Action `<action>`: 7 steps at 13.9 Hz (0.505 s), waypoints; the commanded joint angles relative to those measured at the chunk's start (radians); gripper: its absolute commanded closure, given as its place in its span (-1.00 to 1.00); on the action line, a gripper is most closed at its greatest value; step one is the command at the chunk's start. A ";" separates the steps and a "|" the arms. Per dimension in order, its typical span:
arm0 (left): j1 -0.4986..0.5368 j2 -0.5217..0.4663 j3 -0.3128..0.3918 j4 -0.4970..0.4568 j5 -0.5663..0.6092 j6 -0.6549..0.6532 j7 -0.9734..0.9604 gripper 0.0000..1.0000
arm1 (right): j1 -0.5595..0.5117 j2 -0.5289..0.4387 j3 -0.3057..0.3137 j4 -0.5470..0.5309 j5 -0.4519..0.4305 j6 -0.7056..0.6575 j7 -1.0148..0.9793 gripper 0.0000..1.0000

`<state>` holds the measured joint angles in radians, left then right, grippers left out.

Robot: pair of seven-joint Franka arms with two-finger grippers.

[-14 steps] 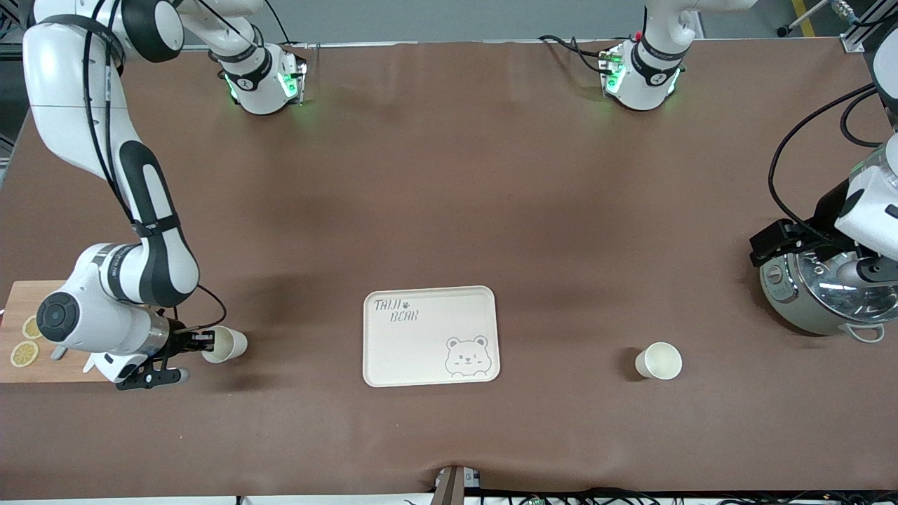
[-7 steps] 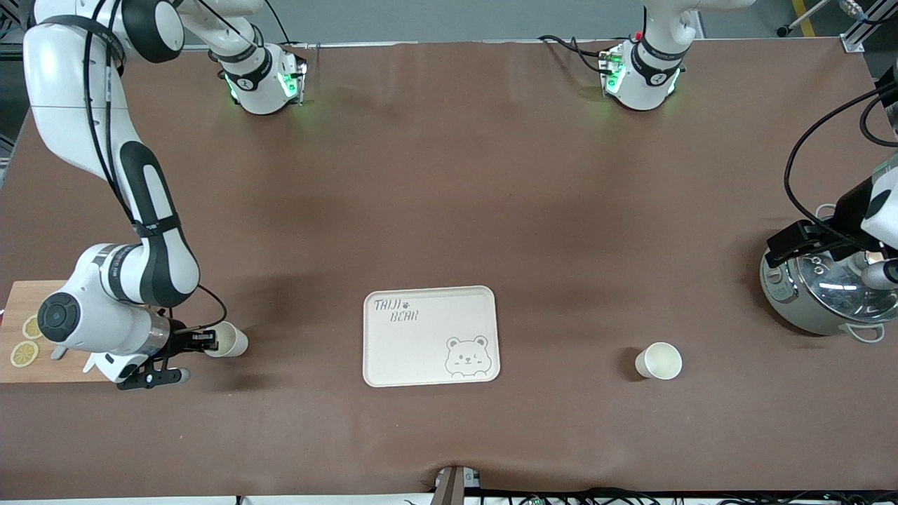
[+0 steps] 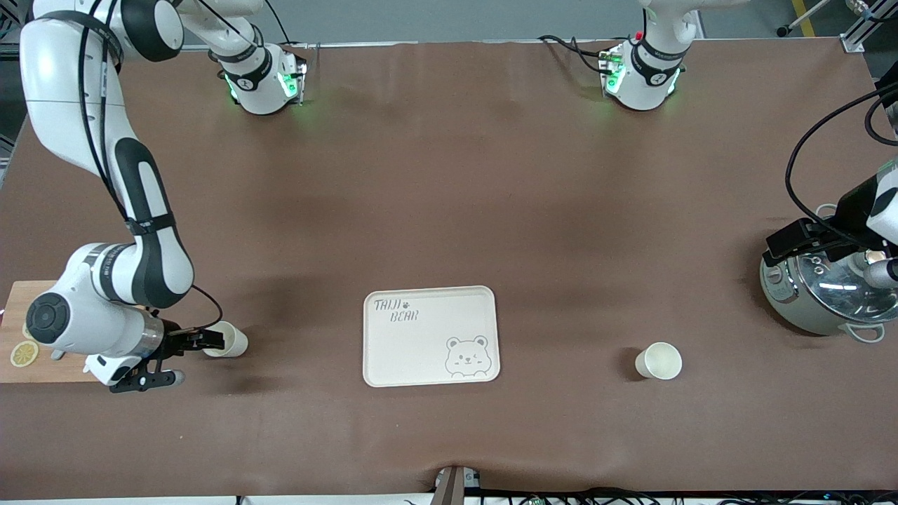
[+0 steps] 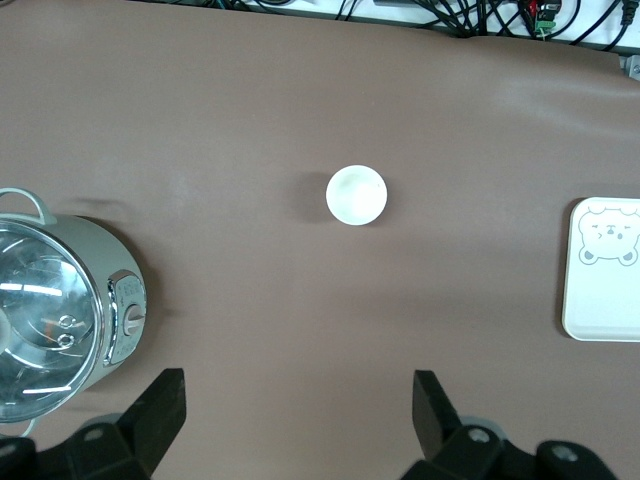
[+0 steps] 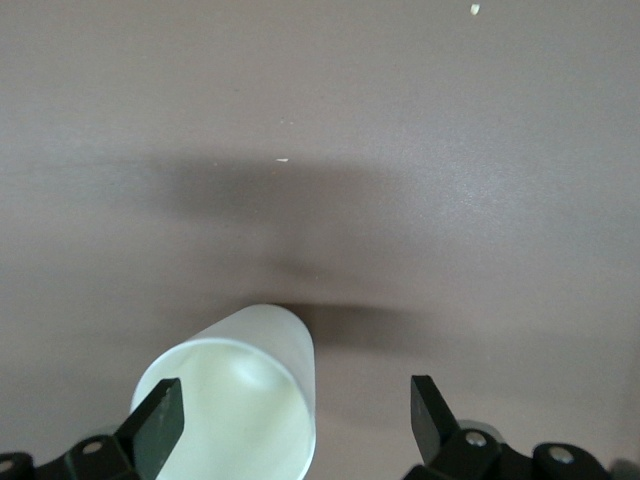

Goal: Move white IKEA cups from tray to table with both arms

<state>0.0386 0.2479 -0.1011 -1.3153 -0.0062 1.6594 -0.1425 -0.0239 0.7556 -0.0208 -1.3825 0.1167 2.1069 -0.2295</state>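
The white IKEA cups sit on the brown bench (image 3: 449,196) in the lower part of the front view, well apart, one at each arm's end. One cup (image 3: 228,341) is at the right arm's end of the bench, between the fingers of the right hand (image 3: 209,341). In the right wrist view those fingers (image 5: 160,415) stand apart, with the cup close against one of them and a wide gap to the other; whether that finger touches the rim cannot be told. The right arm bends down from its base at the top of the frame and reaches low toward this cup.

The other cup (image 3: 659,361) stands upright and alone toward the left arm's end. Between the two cups lies the cream tray (image 3: 429,308) with a bear drawing and two short rows of letters.

The left hand (image 4: 298,410) hangs in the air with its fingers apart, by a steel pot (image 3: 807,315) with a glass lid near the frame's edge; the second cup shows well ahead of it in the left wrist view.

A wooden board (image 3: 21,298) with lemon slices (image 3: 23,354) lies at the right arm's end, partly under that arm.
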 commanded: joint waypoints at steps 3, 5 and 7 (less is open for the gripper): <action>0.014 -0.006 -0.017 0.011 -0.004 -0.016 0.000 -1.00 | -0.011 -0.070 -0.010 0.143 0.000 -0.298 -0.007 -1.00; 0.014 -0.006 -0.017 0.011 -0.004 -0.016 -0.002 -1.00 | -0.028 -0.128 -0.011 0.160 -0.002 -0.372 -0.005 -1.00; 0.014 -0.007 -0.017 0.011 -0.004 -0.016 -0.005 -1.00 | -0.034 -0.191 -0.011 0.160 -0.002 -0.441 -0.002 -1.00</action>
<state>0.0386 0.2480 -0.1035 -1.3125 -0.0062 1.6593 -0.1426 -0.0445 0.6289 -0.0394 -1.2079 0.1163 1.7217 -0.2295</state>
